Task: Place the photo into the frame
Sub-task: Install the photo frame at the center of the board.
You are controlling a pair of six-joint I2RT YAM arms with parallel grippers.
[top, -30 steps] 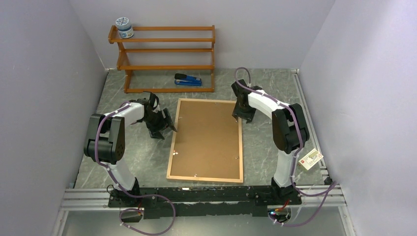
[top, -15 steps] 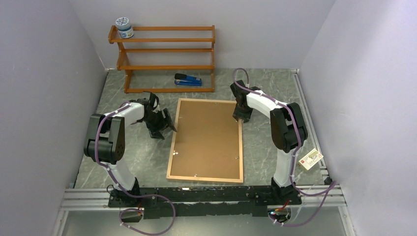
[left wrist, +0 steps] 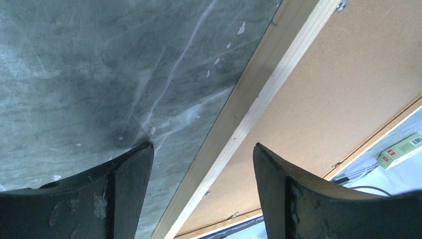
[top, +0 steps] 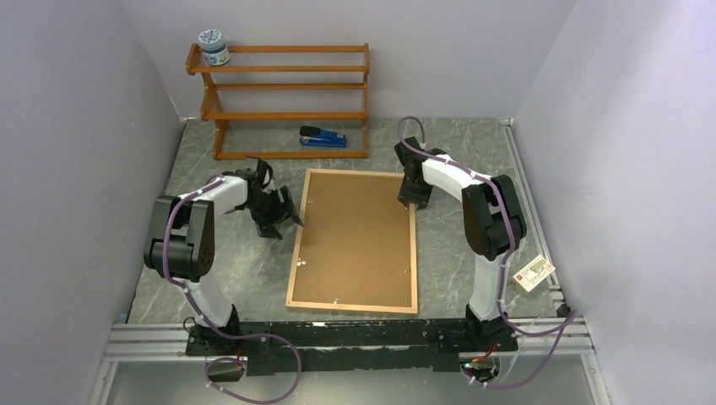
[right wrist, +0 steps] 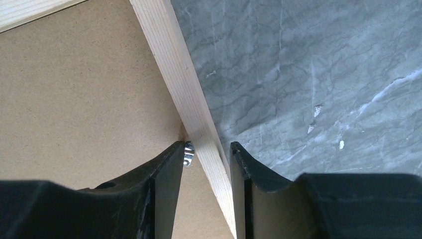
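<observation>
The frame (top: 297, 245) lies face down in the middle of the table, a brown backing board (top: 355, 236) filling it. The photo is hidden. My left gripper (top: 283, 218) is open and empty, low beside the frame's left moulding; in the left wrist view (left wrist: 203, 147) its fingers straddle that moulding (left wrist: 259, 94). My right gripper (top: 412, 196) is at the right moulding near the far corner. In the right wrist view (right wrist: 206, 144) its jaws stand narrowly apart astride the moulding (right wrist: 169, 55), the left finger against a small metal tab (right wrist: 188, 152).
An orange-brown shelf rack (top: 283, 84) stands at the back with a jar (top: 214, 46) on its top left. A blue stapler (top: 322, 137) lies in its bottom level. A small box (top: 534, 272) lies at the right edge. Grey walls enclose both sides.
My right gripper has shifted slightly left, onto the frame's right moulding. The left arm and the frame have not moved.
</observation>
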